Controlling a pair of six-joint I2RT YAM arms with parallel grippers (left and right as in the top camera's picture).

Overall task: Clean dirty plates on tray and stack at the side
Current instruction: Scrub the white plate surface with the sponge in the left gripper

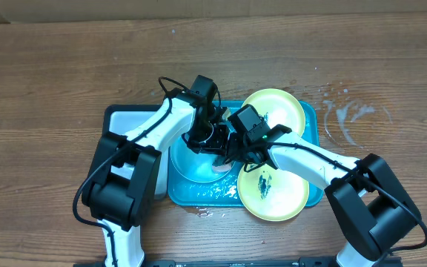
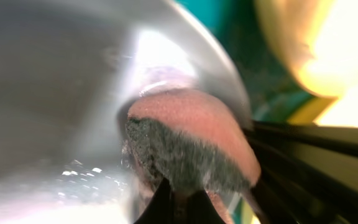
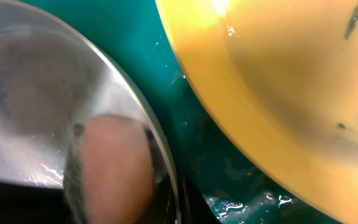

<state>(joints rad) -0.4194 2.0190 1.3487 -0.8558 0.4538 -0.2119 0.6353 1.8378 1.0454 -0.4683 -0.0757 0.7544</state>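
The light blue-rimmed plate lies on the left half of the teal tray. My left gripper is shut on a pink sponge with a dark scrub face and presses it onto the plate's right edge, just inside the rim. My right gripper is shut on that plate's rim, with the sponge just behind the rim. Two yellow-green plates sit on the tray's right half, one at the back and one at the front, both with dark smears.
A smaller black-rimmed white tray lies left of the teal tray, under my left arm. Water is splashed on the wooden table at the right and at the tray's front edge. Puddles lie on the tray floor.
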